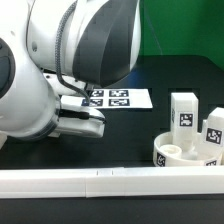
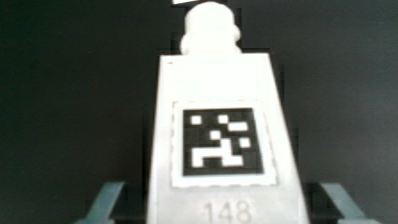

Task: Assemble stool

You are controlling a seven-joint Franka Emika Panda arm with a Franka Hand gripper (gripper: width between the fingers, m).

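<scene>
In the wrist view a white stool leg (image 2: 217, 120) lies on the black table, with a black-and-white tag, the number 148 and a rounded peg end (image 2: 210, 30). My gripper (image 2: 222, 205) is closed on the leg. Its fingers (image 2: 111, 200) stand on either side of the leg's near end, with no gap on either side. In the exterior view the arm hides this leg and the fingertips. The round white seat disc (image 1: 178, 154) sits at the exterior view's right. Two more tagged legs (image 1: 185, 115) (image 1: 214, 132) stand upright in it.
The marker board (image 1: 112, 98) lies flat behind the arm. A long white rail bar (image 1: 110, 181) runs along the front edge. A green backdrop is at the far right.
</scene>
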